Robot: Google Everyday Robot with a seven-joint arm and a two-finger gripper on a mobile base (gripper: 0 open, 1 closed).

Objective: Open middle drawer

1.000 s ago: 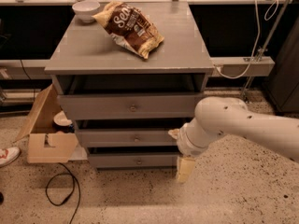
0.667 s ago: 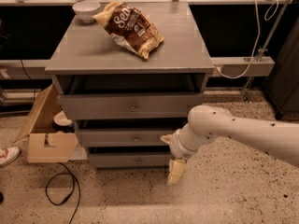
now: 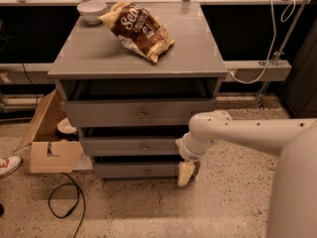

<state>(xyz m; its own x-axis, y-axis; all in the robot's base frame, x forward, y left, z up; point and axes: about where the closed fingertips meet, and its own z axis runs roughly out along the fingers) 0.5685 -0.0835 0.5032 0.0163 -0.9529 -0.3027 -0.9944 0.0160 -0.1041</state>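
the claw (image 3: 186, 173) hangs pointing down just below the right end of the middle drawer (image 3: 133, 146); it is open.

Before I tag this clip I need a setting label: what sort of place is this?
Probably a lab or workshop, not a home: speckled hard floor, a cardboard box beside the cabinet, a cord hanging behind. The gripper hangs low at the cabinet's front corner.
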